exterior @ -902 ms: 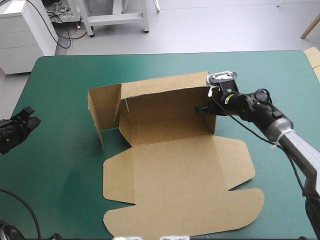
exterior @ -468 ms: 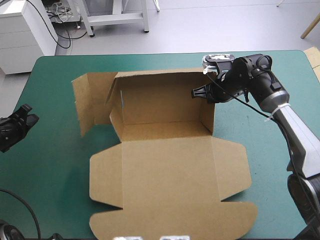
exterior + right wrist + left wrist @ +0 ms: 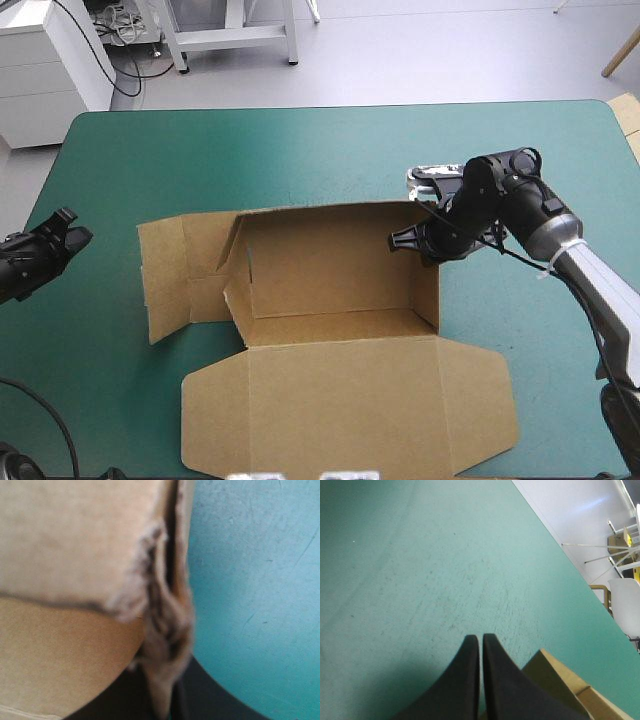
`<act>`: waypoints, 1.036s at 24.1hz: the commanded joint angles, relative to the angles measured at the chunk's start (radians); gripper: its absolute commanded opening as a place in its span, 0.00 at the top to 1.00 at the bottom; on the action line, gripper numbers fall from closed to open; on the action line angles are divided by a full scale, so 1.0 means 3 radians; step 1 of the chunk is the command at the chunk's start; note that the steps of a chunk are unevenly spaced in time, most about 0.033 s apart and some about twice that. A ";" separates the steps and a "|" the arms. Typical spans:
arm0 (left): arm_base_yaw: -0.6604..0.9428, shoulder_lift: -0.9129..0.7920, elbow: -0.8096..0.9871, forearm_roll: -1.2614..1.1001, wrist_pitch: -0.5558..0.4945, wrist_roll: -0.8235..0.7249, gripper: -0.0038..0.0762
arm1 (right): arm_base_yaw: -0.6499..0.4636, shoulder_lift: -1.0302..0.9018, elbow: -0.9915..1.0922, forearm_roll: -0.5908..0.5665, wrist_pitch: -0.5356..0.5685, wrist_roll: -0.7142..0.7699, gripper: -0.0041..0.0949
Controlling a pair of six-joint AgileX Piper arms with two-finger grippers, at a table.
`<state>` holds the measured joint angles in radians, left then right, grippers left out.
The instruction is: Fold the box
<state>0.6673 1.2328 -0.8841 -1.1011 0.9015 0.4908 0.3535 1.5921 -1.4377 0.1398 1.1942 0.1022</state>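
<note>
Right gripper (image 3: 403, 240) pinches the box (image 3: 340, 400) on its raised right edge (light, stiff board, I'd guess); left gripper (image 3: 480, 639) pressed together, empty.

The left pincer (image 3: 481, 642), fingers together, hovers over teal-green cover (image 3: 445, 570) beside brown box (image 3: 560, 685).

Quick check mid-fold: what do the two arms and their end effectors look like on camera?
Both end effectors have two broad black fin-shaped fingers: left end effector, right end effector. The right arm is black at the wrist, then silver-grey, with a white tie around it.
</note>
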 commanded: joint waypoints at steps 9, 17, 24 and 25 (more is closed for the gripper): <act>-0.0019 -0.0093 -0.0077 -0.0225 -0.0002 -0.0014 0.94 | -0.0001 -0.0023 0.0003 -0.0443 -0.0562 0.0120 0.98; -0.0019 -0.0093 -0.0077 -0.0231 -0.0001 0.0003 0.94 | -0.0001 0.0195 -0.0010 -0.0543 -0.1122 0.0012 0.87; -0.0019 -0.0093 -0.0077 -0.0231 -0.0001 0.0003 0.94 | -0.0001 0.0352 -0.0091 -0.0554 -0.1125 0.0000 0.16; -0.0019 -0.0093 -0.0077 -0.0231 -0.0001 0.0003 0.94 | -0.0001 0.0352 -0.0180 -0.0554 -0.1101 0.0017 0.14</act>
<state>0.6663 1.2328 -0.8841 -1.1039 0.9015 0.4926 0.3547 1.7422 -1.4276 -0.0115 0.8878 0.1052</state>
